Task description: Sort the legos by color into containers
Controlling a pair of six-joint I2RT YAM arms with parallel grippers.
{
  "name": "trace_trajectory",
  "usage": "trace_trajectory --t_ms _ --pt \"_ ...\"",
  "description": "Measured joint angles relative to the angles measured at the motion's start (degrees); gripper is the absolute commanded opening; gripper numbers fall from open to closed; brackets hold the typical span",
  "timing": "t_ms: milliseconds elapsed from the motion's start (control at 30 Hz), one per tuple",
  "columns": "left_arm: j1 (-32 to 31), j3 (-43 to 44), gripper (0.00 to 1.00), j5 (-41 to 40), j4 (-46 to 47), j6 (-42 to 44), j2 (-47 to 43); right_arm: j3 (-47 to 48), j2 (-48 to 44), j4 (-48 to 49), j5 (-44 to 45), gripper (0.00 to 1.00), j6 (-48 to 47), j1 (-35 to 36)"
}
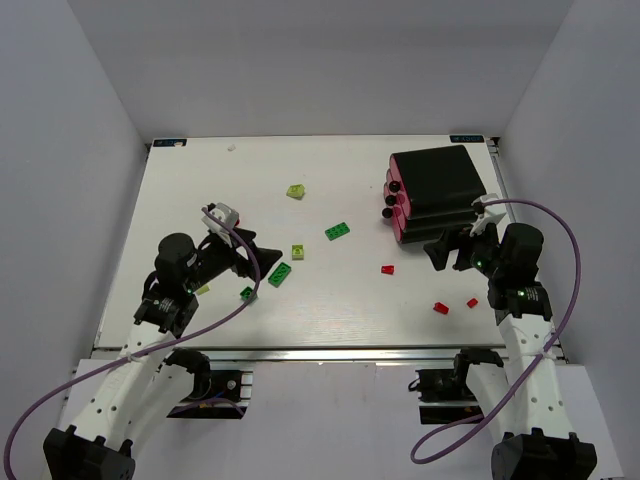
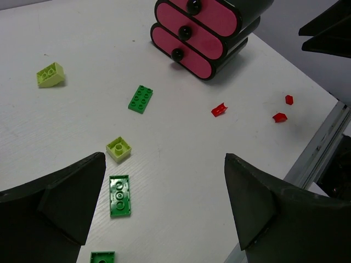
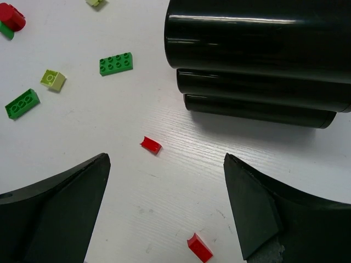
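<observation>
The black stack of drawers [image 1: 440, 190] with magenta fronts and dark knobs stands at the back right, and all drawers look shut. It also shows in the left wrist view [image 2: 208, 27] and the right wrist view [image 3: 258, 55]. Lime bricks [image 1: 296, 191] [image 1: 298, 252], dark green bricks [image 1: 337, 231] [image 1: 279, 275] [image 1: 247, 293] and red bricks [image 1: 387, 269] [image 1: 441, 308] [image 1: 472, 302] lie scattered on the table. My left gripper [image 1: 258, 258] is open and empty above a green plate [image 2: 119, 195]. My right gripper [image 1: 447, 252] is open and empty near two red bricks [image 3: 150, 144] [image 3: 199, 247].
The white table [image 1: 330, 320] ends at a metal rail along the near edge [image 2: 323, 142]. Grey walls close in the back and both sides. A small lime piece [image 1: 203, 289] lies beside the left arm.
</observation>
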Motion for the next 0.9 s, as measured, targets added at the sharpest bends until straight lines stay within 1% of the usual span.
trace_trajectory --t_ms 167,267,333,367,400,433,467,500,533,567,600,633,700,767,900 --pt "0.0 0.0 0.98 1.9 1.7 -1.3 1.3 0.0 -0.3 -0.6 -1.0 0.89 -1.2 0.0" --pt "0.0 0.0 0.98 3.0 3.7 -2.6 3.8 -0.1 -1.5 -1.3 -3.6 0.89 -3.8 0.0" --pt "0.0 0.0 0.84 3.8 5.7 -4.2 6.7 -0.6 -2.9 -1.3 -5.7 0.89 -6.2 0.0" --pt "0.0 0.0 0.73 4.2 6.7 -5.3 8.3 -1.3 -3.8 -1.2 -6.8 0.89 -7.6 0.0" --pt "0.0 0.5 0.47 4.7 7.5 -6.5 10.7 -2.3 -4.7 -1.1 -7.7 0.89 -9.0 0.0" --pt "-0.2 1.3 0.36 5.1 8.1 -7.6 13.1 -3.2 -5.4 -1.2 -8.4 0.89 -10.1 0.0" --pt "-0.4 2.8 0.27 5.8 8.6 -8.6 17.0 -4.0 -6.1 -1.5 -8.8 0.89 -11.0 0.0" --pt "-0.9 5.0 0.22 5.9 9.1 -10.1 21.1 -4.5 -6.4 -1.7 -8.9 0.89 -11.4 0.0" --pt "-1.4 7.3 0.23 5.8 9.6 -11.6 24.9 -4.8 -6.5 -1.6 -8.9 0.89 -11.6 -0.1" --pt "-2.3 9.9 0.29 5.7 10.1 -12.9 28.7 -5.0 -6.5 -1.5 -8.7 0.89 -11.7 -0.1" --pt "-3.3 12.8 0.39 5.3 10.4 -14.3 32.3 -5.3 -6.5 -1.4 -8.5 0.89 -11.8 -0.2" --pt "-4.5 16.0 0.58 4.8 10.8 -15.7 35.8 -5.5 -6.4 -1.2 -8.1 0.89 -12.0 -0.3" --pt "-7.0 22.5 0.69 3.5 11.1 -17.7 42.5 -5.7 -6.1 -1.2 -7.2 0.89 -12.4 -0.5" --pt "-9.6 30.4 0.77 1.7 11.4 -19.9 49.6 -5.7 -5.4 -1.1 -6.2 0.89 -12.8 -0.5" --pt "-14.2 43.1 0.79 -1.6 11.4 -25.4 62.3 -5.7 -3.3 -1.3 -4.6 0.89 -14.1 -0.5"
